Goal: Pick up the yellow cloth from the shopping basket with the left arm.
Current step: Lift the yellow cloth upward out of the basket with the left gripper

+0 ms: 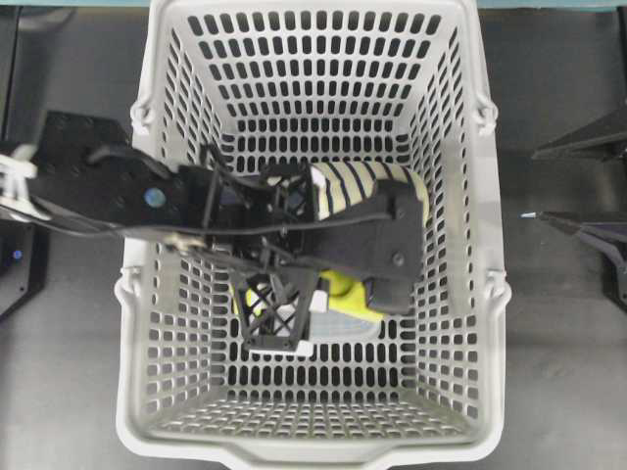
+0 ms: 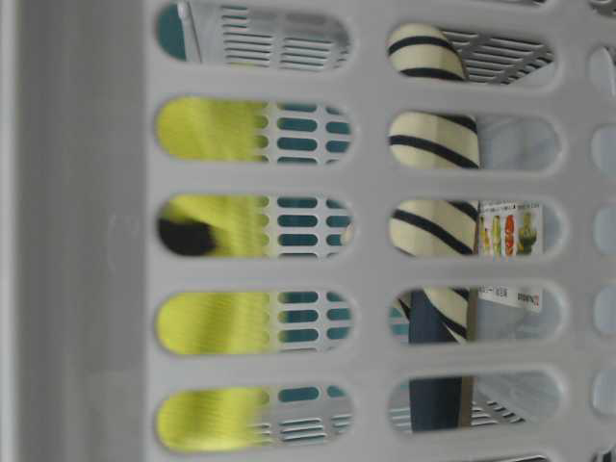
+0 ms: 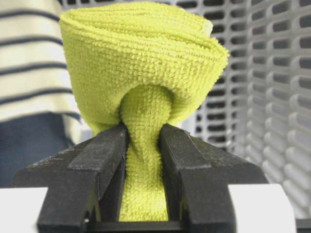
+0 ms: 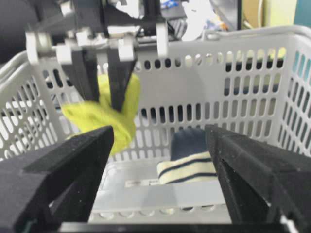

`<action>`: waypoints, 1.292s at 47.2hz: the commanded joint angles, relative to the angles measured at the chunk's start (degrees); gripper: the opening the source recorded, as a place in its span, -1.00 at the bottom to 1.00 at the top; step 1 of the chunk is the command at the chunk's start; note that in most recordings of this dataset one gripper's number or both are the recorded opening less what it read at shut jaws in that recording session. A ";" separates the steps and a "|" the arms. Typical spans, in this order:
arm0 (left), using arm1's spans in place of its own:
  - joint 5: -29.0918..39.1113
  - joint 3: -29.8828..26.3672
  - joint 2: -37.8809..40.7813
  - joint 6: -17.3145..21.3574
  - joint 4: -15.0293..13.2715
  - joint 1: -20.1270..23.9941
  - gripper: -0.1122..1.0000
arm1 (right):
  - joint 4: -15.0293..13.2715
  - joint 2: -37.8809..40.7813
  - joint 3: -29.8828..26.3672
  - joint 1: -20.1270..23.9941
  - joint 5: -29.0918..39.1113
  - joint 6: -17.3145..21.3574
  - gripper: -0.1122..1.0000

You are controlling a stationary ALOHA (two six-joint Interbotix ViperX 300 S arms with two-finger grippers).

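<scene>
Cloth, the yellow cloth [image 3: 146,73], is pinched between the jaws of the left gripper [image 3: 144,145] and hangs clear of the floor inside the shopping basket [image 1: 470,294]. Striped slipper [image 1: 367,186] lies at twelve o'clock from it (touching, seemingly not). Right gripper [image 4: 160,160] gapes wide, holding nothing.

Striped slipper, a label and a dark table

We see a navy and cream striped slipper [image 1: 364,186] just right of centre in the overhead view, a white label with small coloured pictures [image 2: 510,231] at the right of the table-level view, and the dark grey table [image 1: 558,323] along both side edges overhead.
</scene>
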 commanded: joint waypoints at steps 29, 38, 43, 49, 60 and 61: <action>9.40 -17.40 1.14 -0.09 0.18 -0.26 -0.43 | 0.09 -2.20 -0.79 -0.09 0.62 0.18 0.52; 9.40 -16.88 1.14 -0.09 0.26 -0.18 -0.43 | 0.09 -2.90 -0.88 -0.18 1.49 0.26 0.52; 9.40 -16.61 1.14 -0.09 0.18 -0.09 -0.44 | 0.09 -2.90 -0.79 -0.09 1.58 0.35 0.52; 9.40 -16.61 1.05 0.00 0.18 -0.09 -0.44 | 0.09 -2.99 -0.70 -0.09 1.58 0.35 0.52; 9.40 -15.82 -0.44 0.62 0.26 0.26 -0.44 | 0.09 -3.52 -0.70 -0.18 1.58 0.35 0.52; 9.40 -15.64 -0.70 0.97 0.26 0.44 -0.43 | 0.09 -3.60 -0.70 -0.18 1.58 0.35 0.52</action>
